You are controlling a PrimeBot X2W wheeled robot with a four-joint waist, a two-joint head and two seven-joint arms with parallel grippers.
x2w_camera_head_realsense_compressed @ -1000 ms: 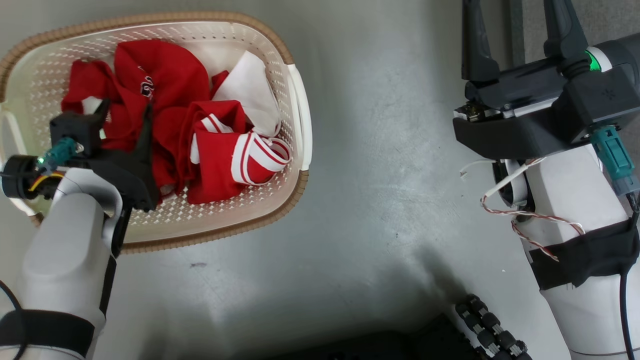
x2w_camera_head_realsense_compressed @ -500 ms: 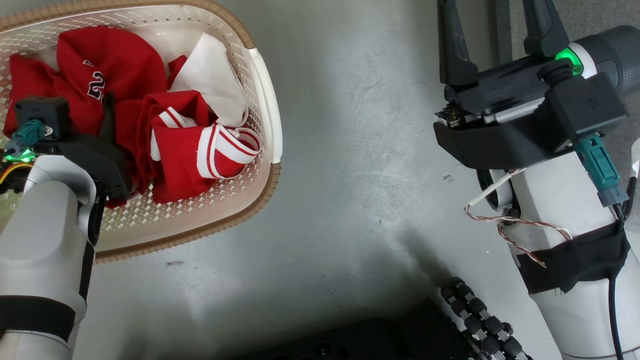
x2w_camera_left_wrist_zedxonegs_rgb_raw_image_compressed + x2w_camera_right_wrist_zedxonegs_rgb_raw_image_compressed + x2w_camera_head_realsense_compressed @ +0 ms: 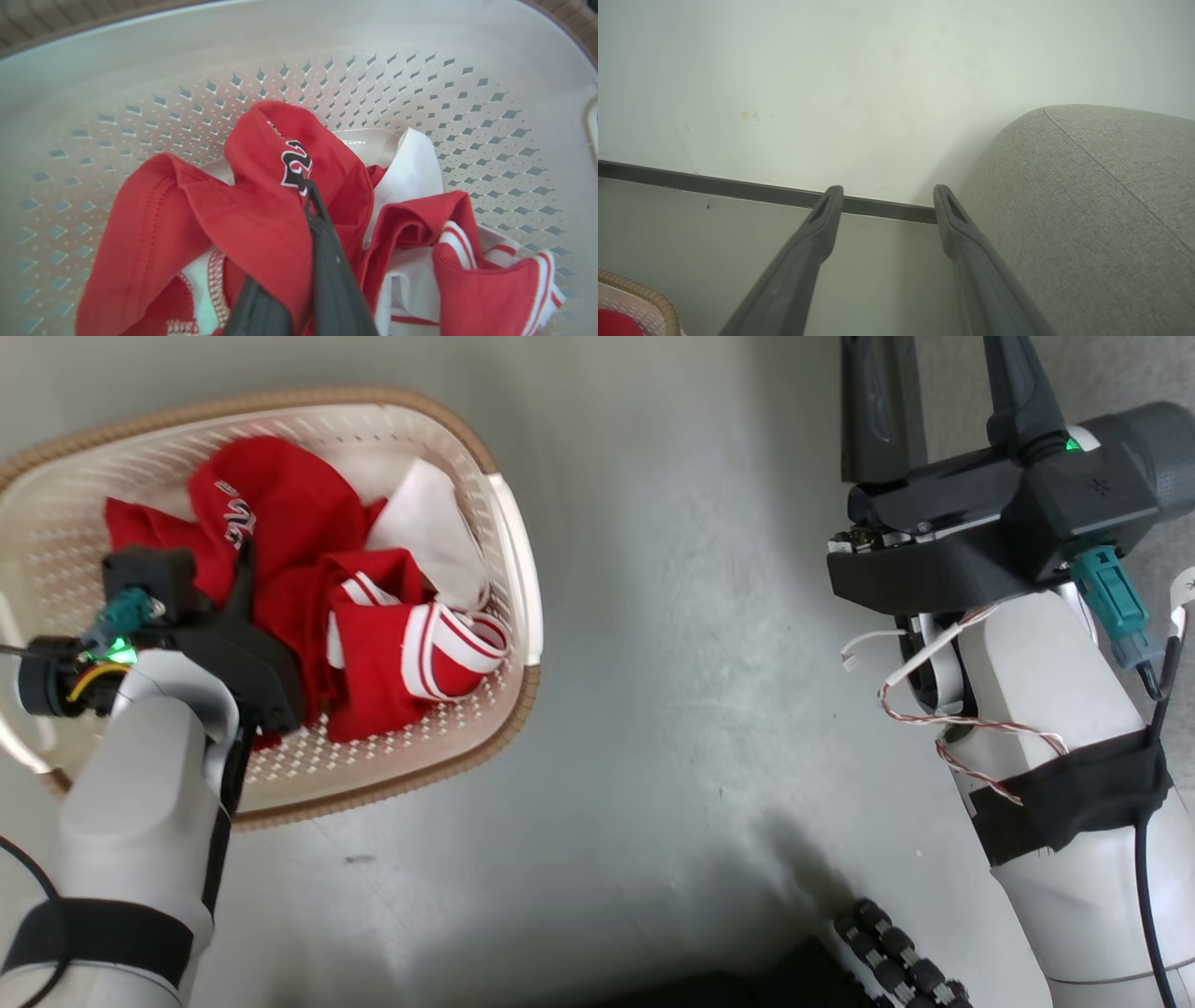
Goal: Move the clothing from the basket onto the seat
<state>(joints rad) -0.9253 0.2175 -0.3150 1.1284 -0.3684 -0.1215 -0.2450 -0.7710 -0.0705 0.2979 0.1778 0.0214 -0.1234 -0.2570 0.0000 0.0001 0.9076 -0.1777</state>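
The clothing [image 3: 308, 616] is a heap of red garments with white stripes and panels, lying in the cream perforated basket [image 3: 509, 616] at the left of the head view. My left gripper [image 3: 245, 560] reaches down into the heap. In the left wrist view its fingers [image 3: 331, 270] are shut on a fold of the red clothing [image 3: 261, 224] beside a dark printed number, with the basket wall [image 3: 140, 93] behind. My right gripper [image 3: 887, 193] stands open and holds nothing, over the floor beside the grey seat [image 3: 1087, 210].
Grey floor [image 3: 672, 663] lies between the basket and my right arm. A white wall with a dark baseboard [image 3: 738, 189] runs behind the seat. My dark base with its rollers [image 3: 896, 961] shows at the bottom edge. A corner of the basket [image 3: 649, 298] shows at the right wrist view's lower left.
My left gripper has closed from wide open onto the red clothing. The head camera has shifted, so the whole picture has slid. My right gripper has stayed open.
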